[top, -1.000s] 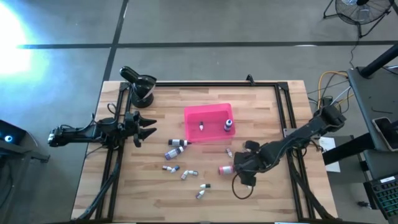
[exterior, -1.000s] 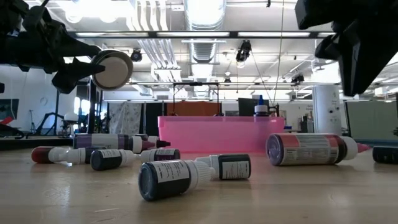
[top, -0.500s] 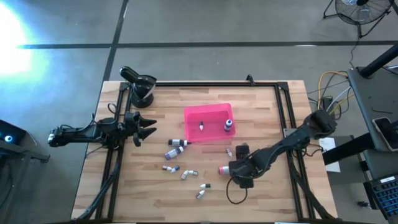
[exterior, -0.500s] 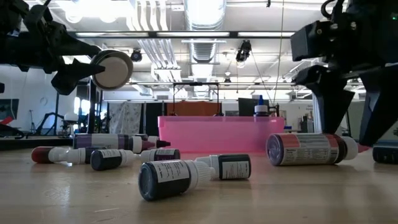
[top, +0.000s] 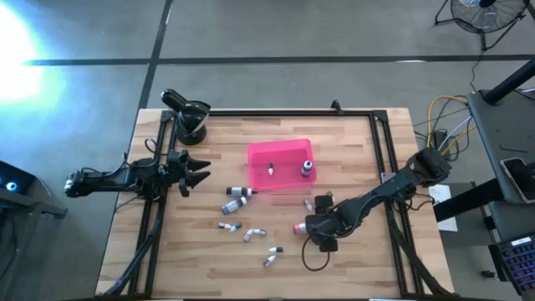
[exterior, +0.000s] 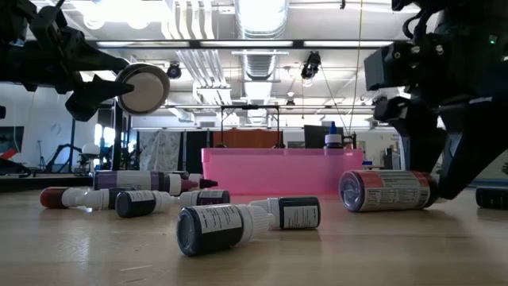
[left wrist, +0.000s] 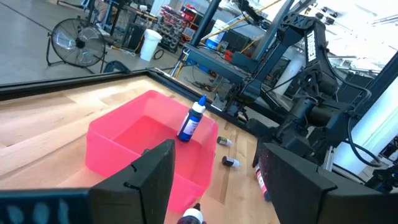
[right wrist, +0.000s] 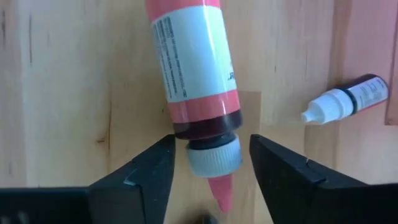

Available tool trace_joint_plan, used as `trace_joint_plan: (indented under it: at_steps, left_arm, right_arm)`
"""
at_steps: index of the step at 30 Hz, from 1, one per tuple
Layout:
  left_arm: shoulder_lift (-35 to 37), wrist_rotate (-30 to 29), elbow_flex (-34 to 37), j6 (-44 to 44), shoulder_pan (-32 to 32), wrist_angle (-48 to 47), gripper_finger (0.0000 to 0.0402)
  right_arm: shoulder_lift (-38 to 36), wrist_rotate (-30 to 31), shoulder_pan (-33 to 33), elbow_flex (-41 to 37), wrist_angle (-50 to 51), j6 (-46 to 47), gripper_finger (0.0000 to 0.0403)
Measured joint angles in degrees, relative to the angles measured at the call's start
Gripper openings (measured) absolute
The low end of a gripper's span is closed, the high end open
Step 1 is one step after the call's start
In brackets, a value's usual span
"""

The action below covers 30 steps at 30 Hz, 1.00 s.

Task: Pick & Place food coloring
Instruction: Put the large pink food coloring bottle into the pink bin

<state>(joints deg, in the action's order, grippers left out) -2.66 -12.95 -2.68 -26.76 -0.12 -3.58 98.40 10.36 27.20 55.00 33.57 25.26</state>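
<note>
A: We see the right claw (right wrist: 208, 163) low over the counter (top: 359, 150) a little right of its middle, fingers spread around the cap end of a pink food coloring bottle (right wrist: 194, 65) lying flat.

B: Farther off, we see the pink tray (top: 280, 159) mid-counter, and the left claw (top: 194, 174) spread apart, empty, at the left edge.

- A pink tray (top: 280, 159) is sitting near the middle of the wooden table (top: 351, 142).
- A fan (top: 482, 12) is standing on the grey floor (top: 251, 33) beyond the table's far right corner.
- Yellow cables (top: 443, 109) are lying just off the table's right edge.
</note>
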Motion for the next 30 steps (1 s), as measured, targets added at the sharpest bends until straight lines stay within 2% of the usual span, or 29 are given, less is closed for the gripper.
trace_joint_plan:
  at_steps: [9, 18, 23, 26, 30]
  left_arm:
    - [0.0, 0.0, 0.0, 0.0, 0.0, 0.1, 0.0208]
    - [0.0, 0.0, 0.0, 0.0, 0.0, 0.1, 0.0208]
    - [0.0, 0.0, 0.0, 0.0, 0.0, 0.1, 0.0208]
    - [0.0, 0.0, 0.0, 0.0, 0.0, 0.1, 0.0208]
    - [0.0, 0.0, 0.0, 0.0, 0.0, 0.1, 0.0208]
  right_arm:
    - [0.0, -2.8, -0.1, -1.5, -1.4, -0.2, 0.0183]
    - [0.0, -3.5, -0.3, -0.7, -2.3, -1.3, 0.0117]
    - [-0.1, -6.3, -1.3, 0.2, -1.0, 1.1, 0.0103]
    - [-0.3, -9.9, -2.6, 1.1, 1.2, 3.0, 0.0103]
    - [-0.6, -22.5, -6.8, 3.1, 9.6, 7.2, 0.0103]
